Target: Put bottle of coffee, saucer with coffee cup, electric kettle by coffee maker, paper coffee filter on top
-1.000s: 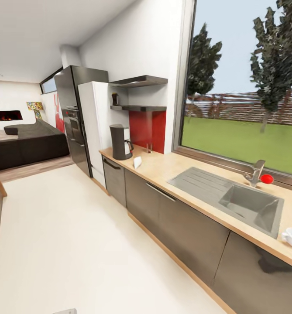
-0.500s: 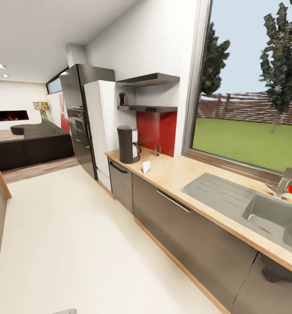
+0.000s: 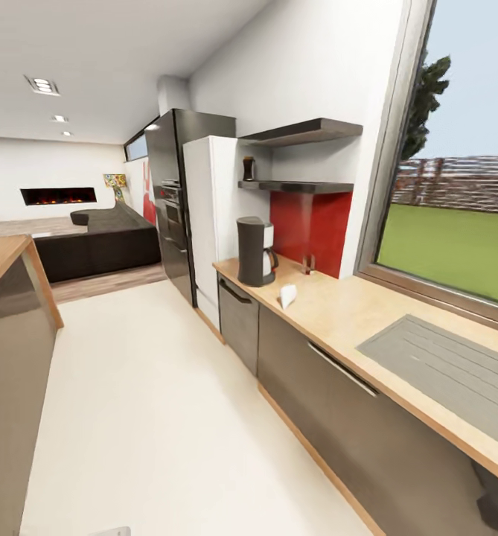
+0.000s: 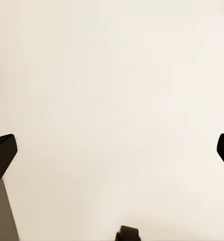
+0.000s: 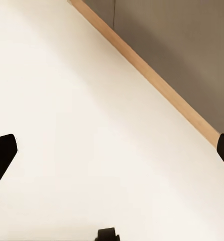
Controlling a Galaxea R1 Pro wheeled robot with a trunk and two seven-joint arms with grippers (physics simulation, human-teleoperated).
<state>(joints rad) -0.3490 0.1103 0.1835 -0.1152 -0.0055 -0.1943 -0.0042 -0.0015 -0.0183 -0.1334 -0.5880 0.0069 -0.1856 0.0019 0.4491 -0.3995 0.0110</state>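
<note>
While over pale floor (image 4: pixel 112 90), left end effector (image 4: pixel 112 150) gapes wide, empty

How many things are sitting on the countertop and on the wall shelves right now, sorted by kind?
Coffee maker on the kitchen countertop: 1
Paper coffee filter, white, on the countertop beside the coffee maker: 1
Bottle of coffee on the lower kitchen shelf: 1
Small clear item against the red backsplash, too small to identify: 1
Total: 4
</note>
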